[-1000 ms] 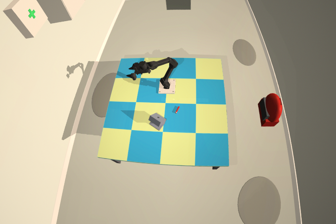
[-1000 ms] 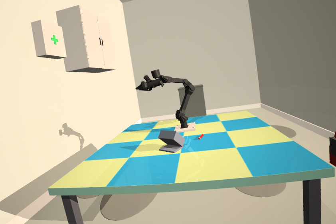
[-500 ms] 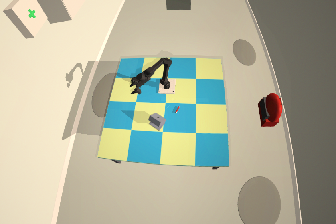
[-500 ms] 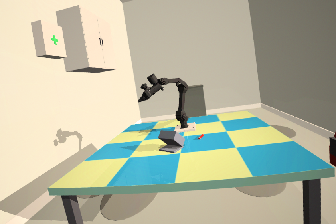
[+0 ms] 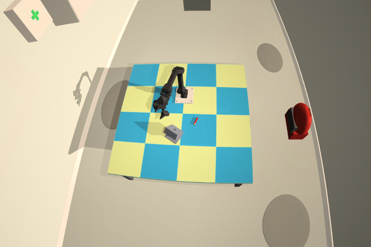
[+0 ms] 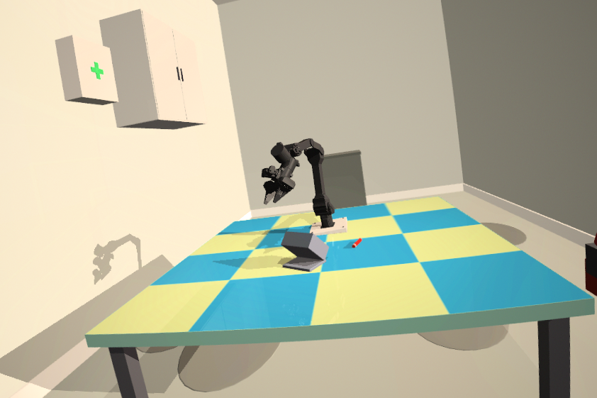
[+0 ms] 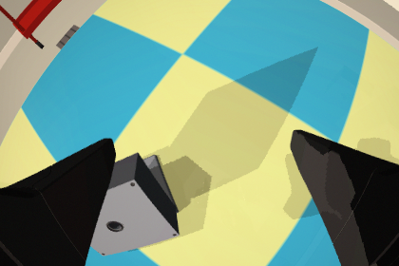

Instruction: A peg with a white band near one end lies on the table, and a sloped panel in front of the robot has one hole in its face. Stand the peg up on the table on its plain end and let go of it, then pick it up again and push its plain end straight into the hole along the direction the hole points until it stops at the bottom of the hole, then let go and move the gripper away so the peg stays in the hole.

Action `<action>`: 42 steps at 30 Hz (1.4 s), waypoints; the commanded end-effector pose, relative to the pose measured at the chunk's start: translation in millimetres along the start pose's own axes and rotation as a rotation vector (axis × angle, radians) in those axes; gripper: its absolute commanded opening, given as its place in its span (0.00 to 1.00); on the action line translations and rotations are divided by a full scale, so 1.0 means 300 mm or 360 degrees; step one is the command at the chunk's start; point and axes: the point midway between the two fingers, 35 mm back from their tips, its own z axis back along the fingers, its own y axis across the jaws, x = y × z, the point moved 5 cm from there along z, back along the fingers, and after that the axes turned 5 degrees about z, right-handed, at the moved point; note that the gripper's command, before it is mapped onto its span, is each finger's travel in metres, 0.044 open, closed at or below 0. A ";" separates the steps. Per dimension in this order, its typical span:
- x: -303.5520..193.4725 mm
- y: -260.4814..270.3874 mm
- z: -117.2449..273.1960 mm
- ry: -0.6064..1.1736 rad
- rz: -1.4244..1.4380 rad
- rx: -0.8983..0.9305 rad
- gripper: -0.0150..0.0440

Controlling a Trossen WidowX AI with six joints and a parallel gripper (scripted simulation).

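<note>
One peg [image 5: 195, 120] [image 6: 356, 242], one sloped panel [image 5: 173, 133] [image 6: 304, 245] [image 7: 142, 215], one hole [image 5: 174, 129] [image 7: 115, 226] in its face, one arm [image 5: 171, 83] [image 6: 316, 176], two fingers on my gripper [image 5: 158, 113] [image 6: 271, 201] [image 7: 203, 137]. Peg is red, on its side on a blue square of the table [image 5: 233, 160] [image 6: 337, 328] [image 7: 218, 9], apart from the panel; its white-banded end points away from my pale base plate [image 5: 191, 99] [image 6: 341, 222]. Panel sits mostly on a yellow square, with nothing in its hole. My jaws are wide open, nothing between them. Pose: from the base my arm rises nearly upright, bends over at the top, then reaches out and slopes down at the wrist. Fingers hang well above the table, tips angled downward, short of the panel and well apart from the peg. Wrist view has the panel partly behind one finger, hole visible.
</note>
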 end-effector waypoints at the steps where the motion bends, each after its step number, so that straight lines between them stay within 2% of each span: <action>1: -0.063 0.089 -0.016 0.0138 0.0072 0.0086 1.00; 13: -0.366 0.366 -0.014 0.0657 0.0402 0.0261 1.00; 27: -0.777 0.544 0.110 0.1185 0.0851 0.0230 1.00; 42: -0.834 0.549 0.074 0.1206 0.0873 0.0222 1.00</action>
